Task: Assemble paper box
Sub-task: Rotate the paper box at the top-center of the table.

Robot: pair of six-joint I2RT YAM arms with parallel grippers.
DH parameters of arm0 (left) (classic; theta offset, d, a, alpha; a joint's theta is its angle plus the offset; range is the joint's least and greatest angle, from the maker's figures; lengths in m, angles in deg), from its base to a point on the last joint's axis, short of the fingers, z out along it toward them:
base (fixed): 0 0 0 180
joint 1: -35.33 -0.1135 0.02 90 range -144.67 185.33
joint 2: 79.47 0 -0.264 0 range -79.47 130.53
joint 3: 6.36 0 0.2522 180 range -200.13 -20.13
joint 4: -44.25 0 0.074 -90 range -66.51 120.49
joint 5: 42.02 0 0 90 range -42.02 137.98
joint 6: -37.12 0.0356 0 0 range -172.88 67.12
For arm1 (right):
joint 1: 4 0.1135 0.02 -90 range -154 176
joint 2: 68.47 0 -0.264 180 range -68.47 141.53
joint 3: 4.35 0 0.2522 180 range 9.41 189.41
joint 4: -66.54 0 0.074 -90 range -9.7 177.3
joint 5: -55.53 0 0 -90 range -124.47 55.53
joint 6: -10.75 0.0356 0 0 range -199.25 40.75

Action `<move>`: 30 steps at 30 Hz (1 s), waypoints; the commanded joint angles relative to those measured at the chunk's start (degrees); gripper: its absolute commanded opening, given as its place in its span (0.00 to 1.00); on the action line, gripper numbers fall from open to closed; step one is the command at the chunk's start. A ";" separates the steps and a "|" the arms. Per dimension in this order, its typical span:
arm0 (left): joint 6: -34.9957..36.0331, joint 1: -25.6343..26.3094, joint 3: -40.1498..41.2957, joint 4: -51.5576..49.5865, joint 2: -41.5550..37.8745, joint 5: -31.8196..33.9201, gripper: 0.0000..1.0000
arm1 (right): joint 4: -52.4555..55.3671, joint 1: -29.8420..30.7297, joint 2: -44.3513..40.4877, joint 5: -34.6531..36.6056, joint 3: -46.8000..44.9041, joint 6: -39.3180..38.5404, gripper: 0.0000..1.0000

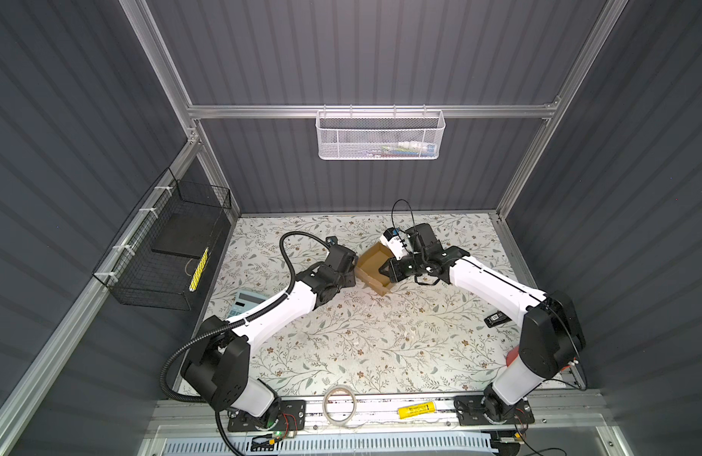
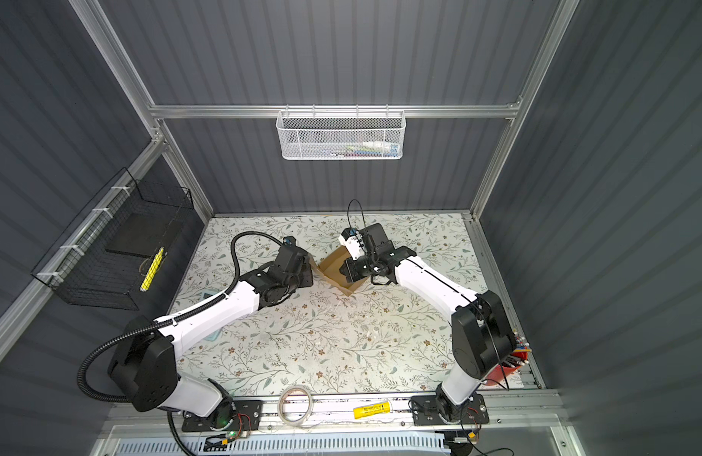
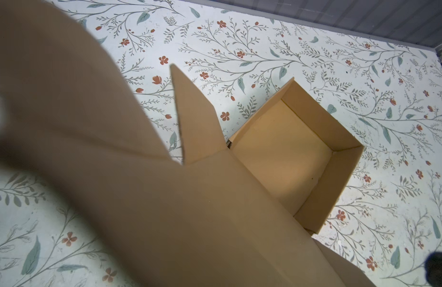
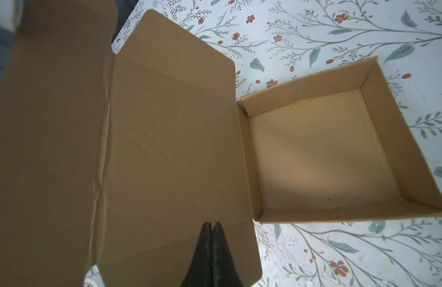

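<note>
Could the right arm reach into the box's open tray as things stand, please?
Probably yes: the right claw, shut, sits by the paper box lid; its open tray lies adjacent, nothing between.

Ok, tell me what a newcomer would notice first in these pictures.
The brown paper box catches the eye first, at the far middle of the floral table: its tray is already folded up and its lid is open. In the right wrist view the right tool, shut, points at that lid's inner face. A white mesh basket hangs on the back rail.
</note>
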 commanded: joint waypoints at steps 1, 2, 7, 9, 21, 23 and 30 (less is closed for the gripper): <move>1.78 -1.60 -0.59 1.45 1.64 -1.99 0.29 | -0.87 -0.15 0.67 -1.40 1.00 0.52 0.03; 2.05 -1.94 -0.96 1.80 2.27 -2.57 0.29 | -1.00 -0.17 0.73 -1.45 1.02 0.65 0.03; 2.45 -3.03 -1.89 3.86 4.56 -4.41 0.29 | -1.22 -0.17 1.17 -2.23 1.55 1.10 0.04; 2.48 -3.35 -2.23 4.77 5.43 -4.88 0.29 | -1.22 -0.05 1.37 -2.37 1.87 1.30 0.03; 2.80 -4.25 -3.73 8.94 7.09 -6.50 0.29 | -1.75 1.06 1.50 -1.77 1.36 2.87 0.03; 2.63 -4.19 -3.47 9.86 6.91 -6.32 0.29 | -1.83 1.22 1.23 -1.37 1.36 2.98 0.03; 2.19 -4.28 -2.68 14.19 6.60 -6.05 0.29 | -1.39 1.15 1.24 -1.75 2.45 3.13 0.03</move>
